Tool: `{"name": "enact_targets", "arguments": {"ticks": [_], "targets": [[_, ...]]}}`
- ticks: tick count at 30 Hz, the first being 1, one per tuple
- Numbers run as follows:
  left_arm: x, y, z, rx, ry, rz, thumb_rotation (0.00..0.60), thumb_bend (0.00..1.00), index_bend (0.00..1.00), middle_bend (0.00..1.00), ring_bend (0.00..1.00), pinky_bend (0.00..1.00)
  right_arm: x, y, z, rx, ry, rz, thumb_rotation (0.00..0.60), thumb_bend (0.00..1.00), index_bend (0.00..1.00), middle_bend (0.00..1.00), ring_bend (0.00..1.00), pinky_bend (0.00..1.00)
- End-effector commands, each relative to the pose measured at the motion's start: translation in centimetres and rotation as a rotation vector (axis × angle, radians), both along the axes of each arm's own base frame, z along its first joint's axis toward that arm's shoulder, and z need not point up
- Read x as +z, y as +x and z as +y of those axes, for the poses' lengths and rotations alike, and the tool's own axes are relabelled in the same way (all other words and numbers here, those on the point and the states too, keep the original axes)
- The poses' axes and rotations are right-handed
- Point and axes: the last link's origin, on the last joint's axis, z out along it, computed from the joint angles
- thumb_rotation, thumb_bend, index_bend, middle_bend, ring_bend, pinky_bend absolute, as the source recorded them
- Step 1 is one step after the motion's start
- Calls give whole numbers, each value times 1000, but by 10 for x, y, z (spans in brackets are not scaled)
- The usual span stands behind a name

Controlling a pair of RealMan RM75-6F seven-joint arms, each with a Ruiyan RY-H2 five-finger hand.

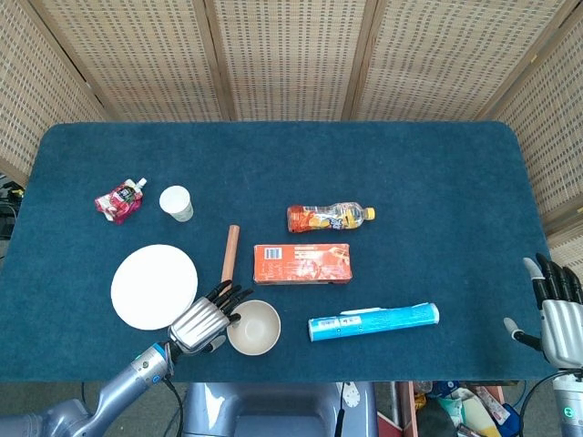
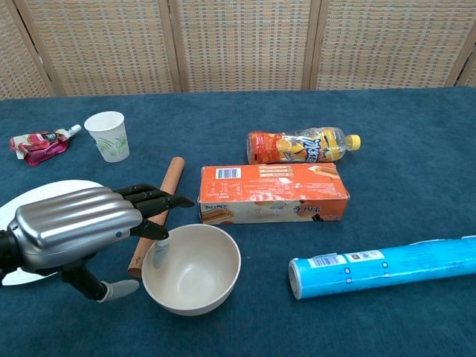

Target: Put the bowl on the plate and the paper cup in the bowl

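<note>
Reaching at the bowl (image 2: pixel 191 268), the left hand (image 2: pixel 74 230) sat at its left rim, fingers spread, one fingertip inside the rim, nothing gripped yet. Plate (image 1: pixel 153 285) lay just left of the hand. Right hand (image 1: pixel 557 312) was open, well apart.

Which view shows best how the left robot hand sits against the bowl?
The chest view: the left robot hand reaches the bowl rim, one fingertip dipping inside. The head view shows both smaller, from above, fingers at the rim.
</note>
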Motion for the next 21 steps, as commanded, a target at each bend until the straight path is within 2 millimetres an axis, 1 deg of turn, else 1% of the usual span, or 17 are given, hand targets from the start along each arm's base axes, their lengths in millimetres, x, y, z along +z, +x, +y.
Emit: {"name": "enact_targets", "arguments": {"ticks": [1, 7, 11, 16, 21], "targets": [[-6, -3, 0, 7, -4, 12, 600, 377, 505, 0, 0, 0, 0, 0, 0, 0, -1, -1, 600, 177, 0, 0, 0, 0], [-15, -5, 2, 17, 2, 0, 600, 422, 640, 0, 0, 0, 1, 0, 1, 2, -3, -4, 600, 177, 0, 0, 0, 0], [-16, -6, 3, 13, 18, -13, 600, 431, 681, 0, 0, 0, 1, 0, 0, 5, -2, -8, 600, 177, 0, 0, 0, 0], [-8, -4, 5, 16, 40, -50, 600, 435, 699, 0, 0, 0, 1, 0, 0, 8, -3, -10, 600, 177, 0, 0, 0, 0], [12, 1, 13, 4, 98, -99, 600, 435, 714, 0, 0, 0, 2, 0, 0, 11, -5, -12, 600, 177, 0, 0, 0, 0]]}}
